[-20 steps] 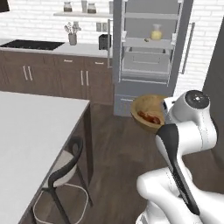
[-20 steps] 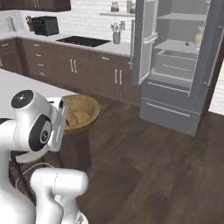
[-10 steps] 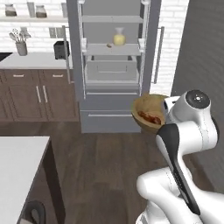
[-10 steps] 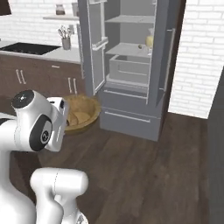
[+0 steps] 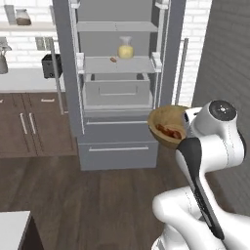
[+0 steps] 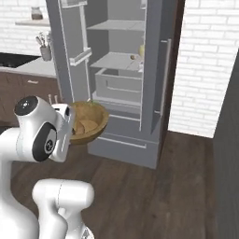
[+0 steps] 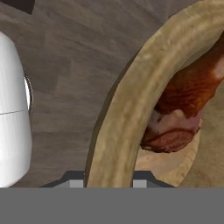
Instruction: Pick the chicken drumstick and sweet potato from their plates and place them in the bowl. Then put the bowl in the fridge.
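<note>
The light-brown wooden bowl (image 5: 167,126) (image 6: 87,122) hangs in the air in front of the open fridge (image 5: 117,141) (image 6: 122,140). My gripper (image 7: 109,178) (image 5: 187,117) is shut on the bowl's thick rim (image 7: 131,100), one finger tip on each side. The reddish-brown chicken drumstick (image 7: 183,98) (image 5: 168,131) lies inside the bowl. A paler tan lump (image 6: 78,127) in the bowl looks like the sweet potato. The plates are out of view.
Both fridge doors stand open, with glass shelves, a pale drawer (image 5: 116,90) and a yellowish bottle (image 5: 125,49) on a shelf. Dark cabinets (image 5: 24,129) stand left of the fridge, a dark wall (image 5: 229,63) to its right. A white counter corner (image 5: 12,229) sits lower left.
The whole picture has shifted: the base has swung round, so the fridge now stands straight ahead and closer. The bowl stays in the gripper, held the same way beside the arm.
</note>
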### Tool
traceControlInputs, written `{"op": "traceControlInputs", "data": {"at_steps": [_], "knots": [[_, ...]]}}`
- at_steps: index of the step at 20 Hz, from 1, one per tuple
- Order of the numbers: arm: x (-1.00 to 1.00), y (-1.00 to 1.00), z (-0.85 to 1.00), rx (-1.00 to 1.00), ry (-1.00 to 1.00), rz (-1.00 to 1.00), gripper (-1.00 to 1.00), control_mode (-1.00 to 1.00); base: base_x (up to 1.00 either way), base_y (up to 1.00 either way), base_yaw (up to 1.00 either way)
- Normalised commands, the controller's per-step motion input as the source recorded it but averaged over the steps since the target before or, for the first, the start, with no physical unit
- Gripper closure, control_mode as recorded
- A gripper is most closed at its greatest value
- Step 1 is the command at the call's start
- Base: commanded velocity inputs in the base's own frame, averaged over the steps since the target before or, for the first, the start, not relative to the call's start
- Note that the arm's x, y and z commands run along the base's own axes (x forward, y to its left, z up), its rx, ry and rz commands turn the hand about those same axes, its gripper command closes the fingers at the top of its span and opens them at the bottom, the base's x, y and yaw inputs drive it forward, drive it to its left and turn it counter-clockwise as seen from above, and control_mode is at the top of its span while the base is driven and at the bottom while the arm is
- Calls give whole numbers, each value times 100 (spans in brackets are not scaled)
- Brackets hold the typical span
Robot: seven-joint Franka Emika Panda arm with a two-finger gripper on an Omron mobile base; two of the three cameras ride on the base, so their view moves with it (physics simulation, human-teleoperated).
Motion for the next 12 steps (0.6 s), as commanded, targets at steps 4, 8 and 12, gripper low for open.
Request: {"op": "traceControlInputs", "data": {"at_steps": [4,8,12], "knots": [[0,0,0,0,0,0,100,100,99,7,6],[0,0,0,0,0,0,100,100,97,15,10],[0,0,0,0,0,0,100,100,68,29,6]]}}
